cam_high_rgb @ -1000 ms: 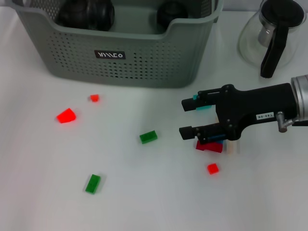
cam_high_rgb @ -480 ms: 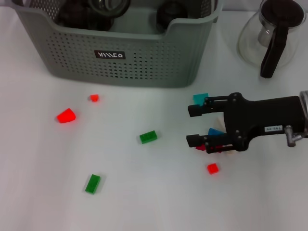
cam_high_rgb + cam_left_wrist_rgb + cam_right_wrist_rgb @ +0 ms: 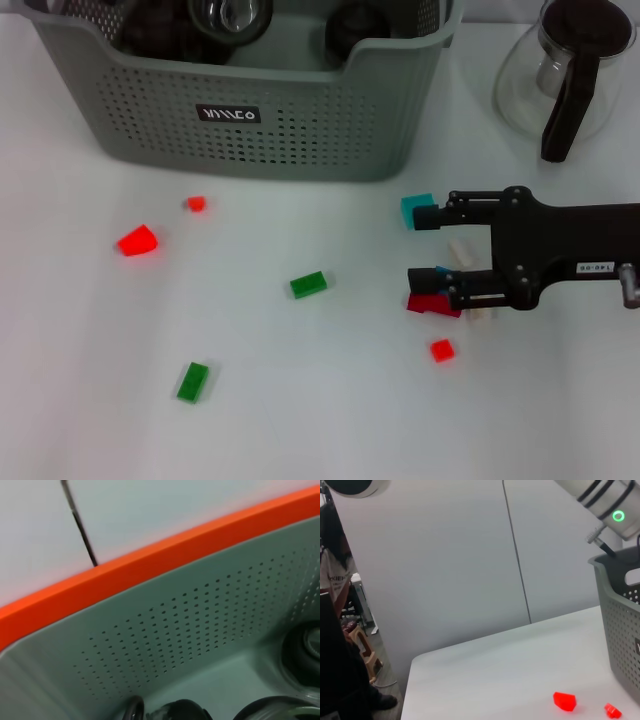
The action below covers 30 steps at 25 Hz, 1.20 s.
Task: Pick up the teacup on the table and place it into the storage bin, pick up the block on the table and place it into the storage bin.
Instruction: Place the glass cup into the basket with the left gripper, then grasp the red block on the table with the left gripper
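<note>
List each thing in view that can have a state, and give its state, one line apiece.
storage bin: upright on the table, dark teacups already inside.
right gripper: fingers open, low over the table by a cluster of blocks, holding nothing.
teal block: on the table, at the tip of one finger.
dark red block: on the table, partly under the other finger.
glass teapot: upright, untouched.

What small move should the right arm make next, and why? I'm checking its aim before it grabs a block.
Probably lower the right pincer straight down and close. It hovers open over the cluster of blocks near the teal block and the red block, with a pale block between its fingers, not yet gripping anything. The bin waits beyond.
</note>
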### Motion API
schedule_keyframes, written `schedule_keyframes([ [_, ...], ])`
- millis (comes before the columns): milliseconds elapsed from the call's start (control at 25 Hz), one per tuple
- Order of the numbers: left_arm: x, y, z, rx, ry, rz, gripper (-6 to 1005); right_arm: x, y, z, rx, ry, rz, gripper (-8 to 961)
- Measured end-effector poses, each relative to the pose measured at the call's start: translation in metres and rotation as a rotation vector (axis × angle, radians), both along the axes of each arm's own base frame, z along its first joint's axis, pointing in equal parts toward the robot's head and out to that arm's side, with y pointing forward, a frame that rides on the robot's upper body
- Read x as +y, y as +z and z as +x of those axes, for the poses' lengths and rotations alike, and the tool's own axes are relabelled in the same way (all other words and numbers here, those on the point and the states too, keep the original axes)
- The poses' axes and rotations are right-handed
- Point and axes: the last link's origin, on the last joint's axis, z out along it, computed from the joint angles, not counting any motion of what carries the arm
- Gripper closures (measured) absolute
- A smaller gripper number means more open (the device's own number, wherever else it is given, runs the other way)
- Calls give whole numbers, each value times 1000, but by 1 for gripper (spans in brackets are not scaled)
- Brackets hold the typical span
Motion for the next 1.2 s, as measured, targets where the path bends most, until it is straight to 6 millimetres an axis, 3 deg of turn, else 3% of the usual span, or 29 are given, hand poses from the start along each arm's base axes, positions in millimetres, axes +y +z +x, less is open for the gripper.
schedule_keyframes([
  [160, -1, -5, 0, 23, -9, -19, 881, 1, 0, -2, 1, 6, -2, 193],
  [400, -4, -9, -5, 35, 19, -57, 766, 4, 0, -5, 1, 12, -3, 193],
  [600, -13, 13, 8, -117, 9, -2, 671, 5, 0, -7, 0, 16, -2, 193],
  [800, -58, 82, 15, -545, -185, 58, 514, 6, 1, -7, 7, 13, 3, 193],
  [960, -100, 128, 15, -882, -410, -76, 513, 7, 2, -7, 11, 10, 6, 192],
  [1040, -120, 139, -2, -1035, -474, -171, 513, 7, 3, -8, 11, 10, 8, 192],
  [1200, -155, 133, -40, -1223, -510, -267, 515, 8, 3, -8, 14, 10, 10, 192],
])
